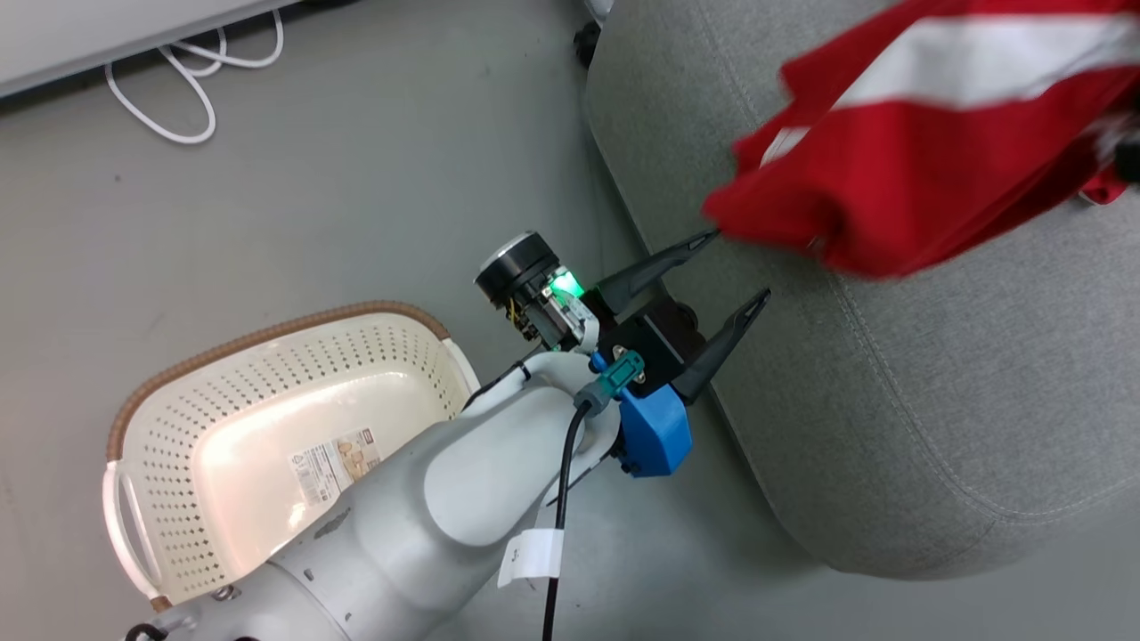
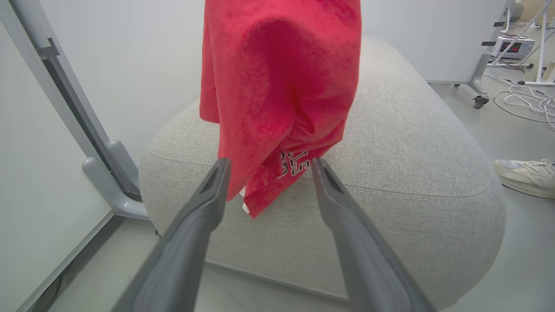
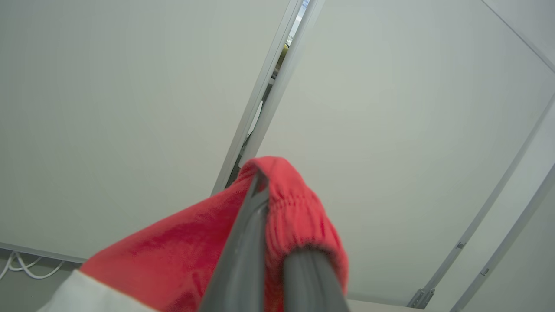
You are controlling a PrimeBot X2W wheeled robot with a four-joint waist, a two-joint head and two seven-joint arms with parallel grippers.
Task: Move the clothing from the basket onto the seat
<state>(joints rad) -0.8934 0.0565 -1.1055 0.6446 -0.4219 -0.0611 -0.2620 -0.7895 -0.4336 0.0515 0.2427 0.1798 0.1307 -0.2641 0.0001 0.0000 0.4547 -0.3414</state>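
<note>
The right jaws clamp the clothing (image 1: 926, 169), hanging it over the seat (image 1: 935, 383) at two o'clock, likely for release, while the left jaws stand spread, the basket (image 1: 267, 374) at eight o'clock.

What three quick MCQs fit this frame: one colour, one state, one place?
1. The basket has a rim that is: A brown, B blue, C red.
2. The left gripper is: A shut on fabric, B shut and empty, C open.
3. The red garment is: A in the basket, B hanging over the seat, C draped over the basket's rim.

Key: 1 A, a woven brown band tops the white wall. 2 C, its fingers are spread wide apart. 3 B, it hangs above the grey upholstery and the basket holds no clothing.
</note>
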